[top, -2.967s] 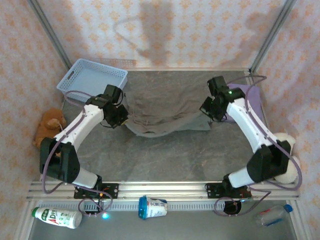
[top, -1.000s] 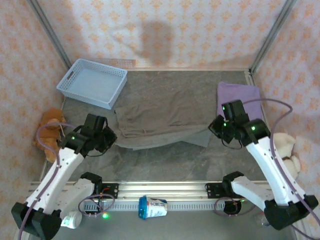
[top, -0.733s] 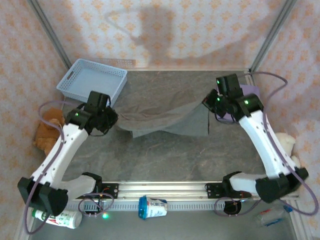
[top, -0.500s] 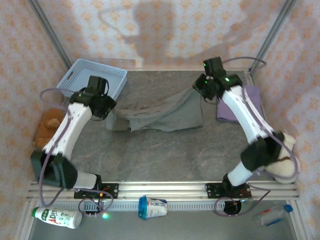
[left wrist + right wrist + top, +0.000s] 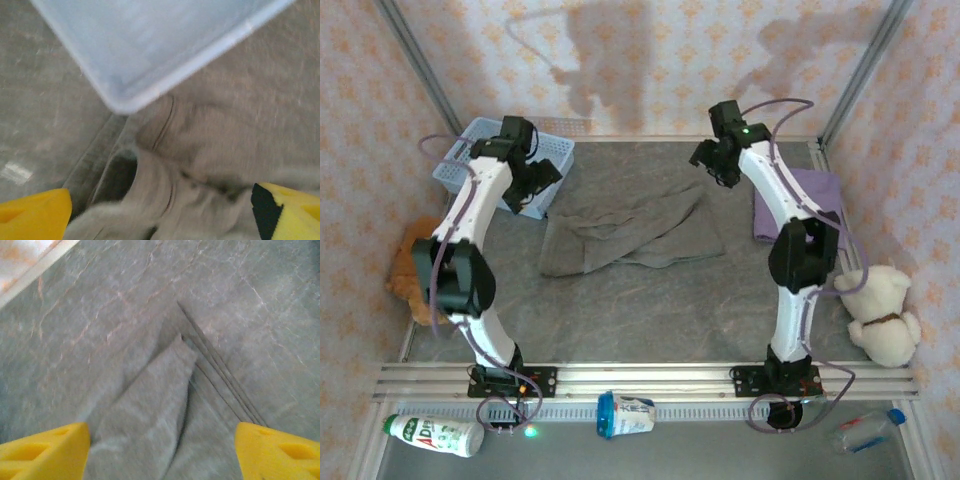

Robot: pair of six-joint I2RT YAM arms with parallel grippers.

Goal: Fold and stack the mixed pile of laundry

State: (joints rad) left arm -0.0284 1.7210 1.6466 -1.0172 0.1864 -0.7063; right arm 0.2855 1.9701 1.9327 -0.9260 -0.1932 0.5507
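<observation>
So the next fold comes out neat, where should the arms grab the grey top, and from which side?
Probably its two near corners, pinched from straight above. The grey top lies flat but rumpled on the table. Its near edge looks the straightest and sits well away from the basket, so the corners there seem the easiest to reach.

You see the grey top (image 5: 625, 235) lying rumpled mid-table. Your left gripper (image 5: 533, 187) hangs over the basket's (image 5: 555, 150) near corner, and your right gripper (image 5: 712, 163) hangs by the top's far right corner. The purple shirt (image 5: 805, 200) lies flat at the right edge.
</observation>
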